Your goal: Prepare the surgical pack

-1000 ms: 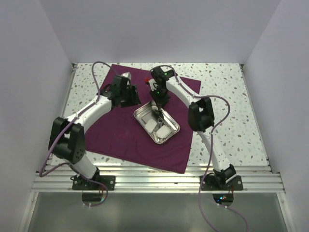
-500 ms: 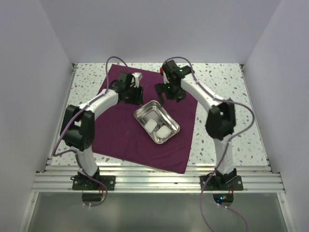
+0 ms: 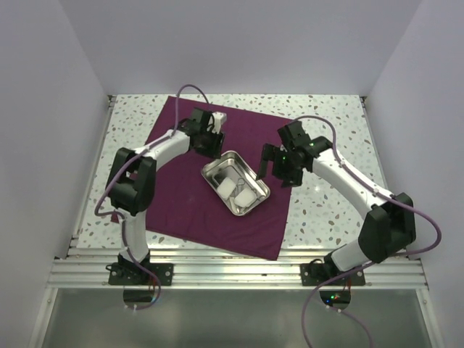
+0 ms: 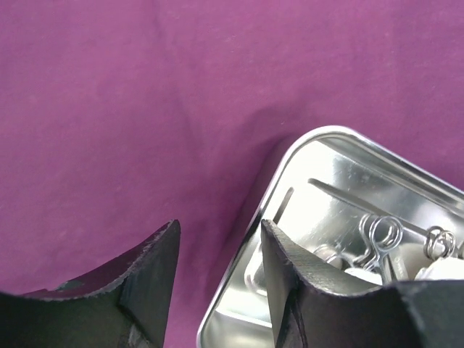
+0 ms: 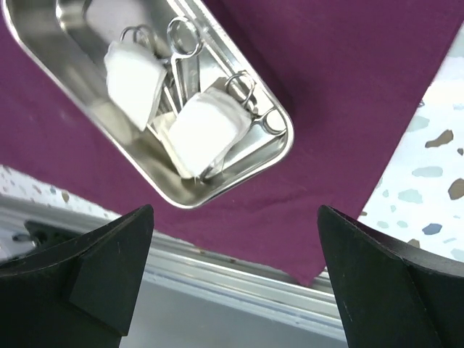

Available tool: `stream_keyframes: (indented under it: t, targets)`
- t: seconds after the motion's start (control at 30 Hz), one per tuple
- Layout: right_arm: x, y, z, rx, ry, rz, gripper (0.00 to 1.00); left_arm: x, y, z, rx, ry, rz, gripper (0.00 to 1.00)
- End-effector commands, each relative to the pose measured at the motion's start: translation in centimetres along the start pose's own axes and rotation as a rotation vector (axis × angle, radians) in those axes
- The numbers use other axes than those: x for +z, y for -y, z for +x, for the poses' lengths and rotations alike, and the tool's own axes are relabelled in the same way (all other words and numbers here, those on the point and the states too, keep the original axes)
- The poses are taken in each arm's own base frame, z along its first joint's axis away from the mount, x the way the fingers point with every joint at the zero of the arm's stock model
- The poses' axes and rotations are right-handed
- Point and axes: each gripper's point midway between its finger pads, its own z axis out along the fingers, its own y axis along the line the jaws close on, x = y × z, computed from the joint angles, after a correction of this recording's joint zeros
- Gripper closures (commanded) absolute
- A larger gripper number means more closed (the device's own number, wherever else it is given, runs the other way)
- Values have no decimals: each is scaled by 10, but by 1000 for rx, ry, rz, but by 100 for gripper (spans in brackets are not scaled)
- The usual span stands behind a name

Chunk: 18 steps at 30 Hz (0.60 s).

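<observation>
The left gripper (image 4: 217, 243) is standing partly open. Its two black fingers (image 4: 156, 275) are apart with cloth (image 4: 145, 109) and the tray's rim showing in the gap, so it is grasping nothing. It is hanging over the cloth just beside the far corner of the tray (image 4: 290, 156). In the wrist view one finger is overlapping the tray's rim, and I cannot tell whether either tip is touching cloth or metal.

The right gripper (image 5: 233, 232) is gaping wide and is released and empty. It is hanging above the right part of the cloth, just beside the tray's right side and apart from it.

The pack is lying unwrapped. The dark purple cloth is spreading flat and a little askew over the table (image 3: 341, 196), and the tray is sitting on it, slightly right of its middle. Two white squares of gauze (image 5: 206, 130) are lying inside the tray on top of the metal clamps (image 5: 185, 32), whose ring handles are showing beside them.

The table is pale and speckled. The cloth's near right corner is reaching its near edge, where an aluminium rail (image 3: 239, 272) is carrying both arm bases. Plain pale walls (image 3: 239, 43) are closing in the table on three sides.
</observation>
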Motion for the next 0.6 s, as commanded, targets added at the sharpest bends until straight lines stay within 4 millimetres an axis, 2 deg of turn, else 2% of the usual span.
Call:
stream_keyframes:
  t: [0.0, 0.07, 0.1, 0.17, 0.23, 0.27, 0.43, 0.57]
  targets:
    - [4, 10, -2, 142, 73, 62, 1, 8, 0, -4, 46, -7, -41, 48]
    - [14, 12, 2, 223, 69, 66, 1, 11, 0, 0, 47, -25, -49, 49]
    - [19, 23, 7, 253, 67, 115, 1, 13, -1, 2, 41, -37, -49, 50]
    - [30, 28, 16, 319, 46, 164, 1, 14, 0, 2, 36, -35, -54, 52]
    - [37, 22, 19, 368, 48, 149, 1, 15, 0, 3, 38, -38, -64, 56]
    - [42, 20, 26, 362, 45, 145, 1, 16, 0, 4, 35, -38, -64, 57]
    - [61, 10, 24, 401, 81, 138, 2, 17, 0, 6, 33, -46, -67, 66]
    - [78, 10, 29, 398, 62, 173, 8, 19, -2, 10, 22, -57, -78, 71]
